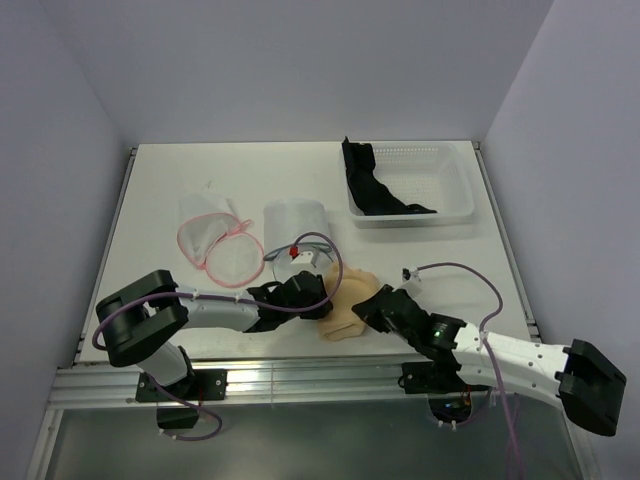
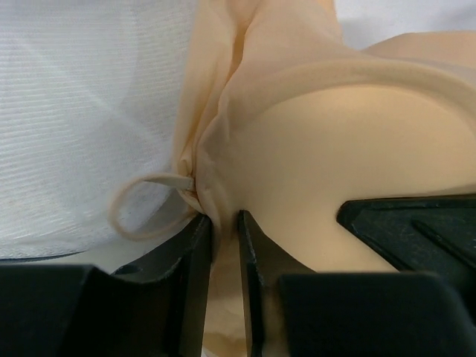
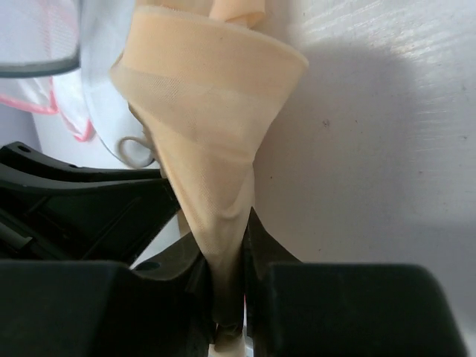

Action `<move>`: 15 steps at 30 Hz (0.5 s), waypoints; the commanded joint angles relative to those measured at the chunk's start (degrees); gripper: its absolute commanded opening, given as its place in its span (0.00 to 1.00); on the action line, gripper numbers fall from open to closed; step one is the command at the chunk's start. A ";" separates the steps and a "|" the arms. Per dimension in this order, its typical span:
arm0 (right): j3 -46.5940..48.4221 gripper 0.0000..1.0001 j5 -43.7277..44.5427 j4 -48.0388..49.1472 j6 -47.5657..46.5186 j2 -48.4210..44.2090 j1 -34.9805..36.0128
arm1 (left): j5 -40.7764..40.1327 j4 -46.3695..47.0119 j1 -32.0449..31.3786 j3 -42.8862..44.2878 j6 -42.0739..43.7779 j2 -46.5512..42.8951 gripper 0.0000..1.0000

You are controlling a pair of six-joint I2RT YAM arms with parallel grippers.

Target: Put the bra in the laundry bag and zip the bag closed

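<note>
From above, the bra (image 1: 345, 300) lies at the near edge of the tabletop (image 1: 200, 170), just on the near side of the white bag (image 1: 297, 222), between the left hand (image 1: 318, 293) and the right hand (image 1: 366, 305).

At the left wrist, the left hand (image 2: 224, 223) is still partly open around a fold of the bra (image 2: 335, 149), with the bag (image 2: 74, 111) to its left.

At the right wrist, the right hand (image 3: 223, 249) pinches the bra (image 3: 208, 97) band tight.

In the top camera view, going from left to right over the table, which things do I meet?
Pink-edged mesh pouch → white laundry bag → beige bra → white basket.
</note>
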 commanded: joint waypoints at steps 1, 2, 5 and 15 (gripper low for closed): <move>0.34 0.15 4.41 -5.20 -0.16 -5.14 -0.27 | 0.01 0.41 -0.92 2.84 0.44 -1.92 0.30; 0.52 0.10 4.59 -6.35 -0.42 -6.54 -0.27 | -0.17 -0.03 -0.92 3.02 0.70 -2.45 0.31; 1.92 0.04 5.46 -12.06 -1.04 -11.03 -0.27 | -1.48 -2.32 -0.92 3.64 1.67 -5.26 0.37; 5.79 0.00 5.64 -21.74 -2.62 -19.56 -0.27 | -12.02 -16.46 -0.92 5.83 4.57 -20.80 0.57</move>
